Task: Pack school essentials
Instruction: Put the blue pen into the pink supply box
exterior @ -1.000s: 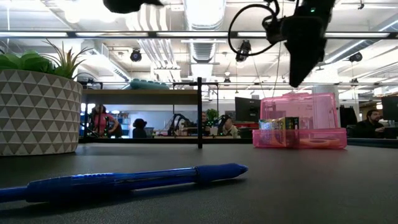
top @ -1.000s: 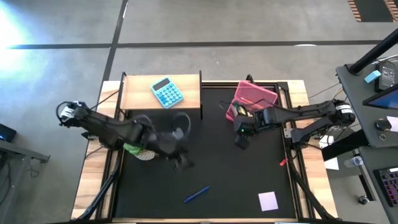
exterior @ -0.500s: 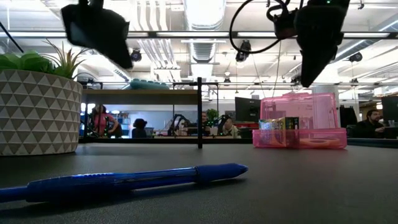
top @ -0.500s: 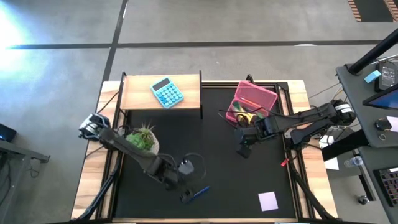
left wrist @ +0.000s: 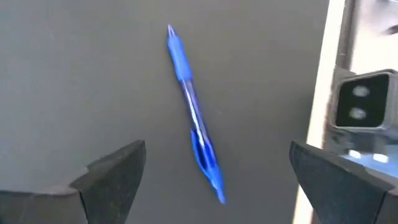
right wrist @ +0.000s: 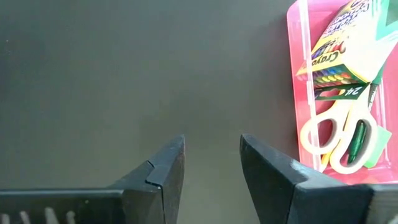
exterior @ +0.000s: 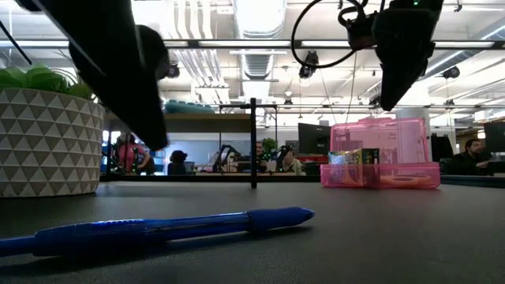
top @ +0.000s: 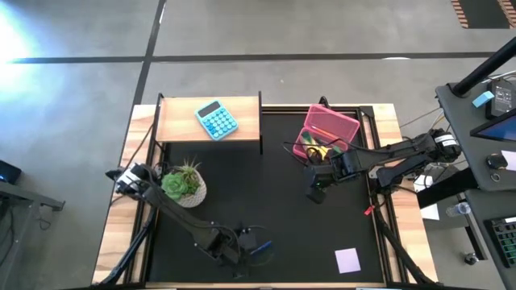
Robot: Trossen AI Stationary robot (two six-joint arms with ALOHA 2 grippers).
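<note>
L gripper (left wrist: 214, 177), jaws wide, over blue pen (left wrist: 191, 118): centre pen btwn jaws (mid-barrel), then close. R gripper (right wrist: 211, 165) empty, half-open.

An open-plan office or lab: exposed ceiling ducts (exterior: 252, 47) and strip lights overhead, desks with monitors (exterior: 313, 138) behind the black surface (exterior: 379, 237), seated people (exterior: 473, 154) at work, and a polished concrete floor (top: 242, 32).

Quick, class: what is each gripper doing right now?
Left gripper: open, empty, above the blue pen.
Right gripper: open, empty, beside the pink case.
</note>
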